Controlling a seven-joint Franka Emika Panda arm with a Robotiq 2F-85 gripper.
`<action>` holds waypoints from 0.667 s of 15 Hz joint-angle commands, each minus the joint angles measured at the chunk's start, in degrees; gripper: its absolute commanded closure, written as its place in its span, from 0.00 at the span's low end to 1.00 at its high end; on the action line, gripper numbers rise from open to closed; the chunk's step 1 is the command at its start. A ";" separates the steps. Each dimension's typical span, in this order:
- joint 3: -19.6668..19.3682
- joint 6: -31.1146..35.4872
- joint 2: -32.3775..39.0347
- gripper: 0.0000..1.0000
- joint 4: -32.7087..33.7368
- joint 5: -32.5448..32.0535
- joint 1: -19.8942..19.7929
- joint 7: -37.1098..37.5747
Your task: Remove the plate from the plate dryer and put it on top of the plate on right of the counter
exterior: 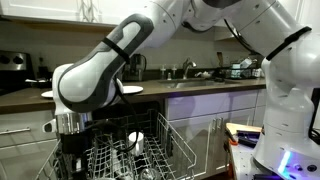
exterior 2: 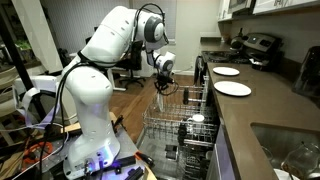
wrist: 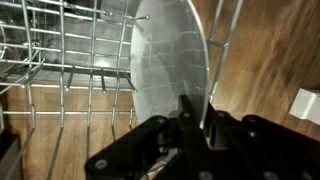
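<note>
Gripper (wrist: 197, 108) jaws are closing on the rim of the plate (wrist: 170, 55), one finger by each face; the plate stands upright on edge among the tines of the plate dryer (wrist: 65, 68), with wires close on both sides and wood floor (wrist: 265, 50) showing beyond its far edge.

In an exterior view the gripper (exterior 2: 163, 84) reaches down from above at the far end of the plate dryer (exterior 2: 182, 128); open air lies over the rack's top edge; a small white cup (exterior 2: 197, 119) sits in the rack nearer the camera, apart from the gripper.

The counter (exterior 2: 265, 115) runs just beside the rack, its thin edge higher than the rack's top; the plate on right of the counter (exterior 2: 226, 71) lies flat there, near a wider-looking white plate (exterior 2: 233, 89) but not touching it; open space stands above both.
</note>
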 commanded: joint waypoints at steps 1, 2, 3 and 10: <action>0.61 -0.74 -1.98 0.95 -1.34 0.40 -1.04 0.14; 0.75 -0.70 -2.27 0.95 -1.58 0.61 -1.42 -0.08; 0.80 -0.50 -2.40 0.96 -1.76 0.68 -1.58 -0.23; 0.73 -0.82 -4.65 0.95 -3.55 0.67 -1.78 0.26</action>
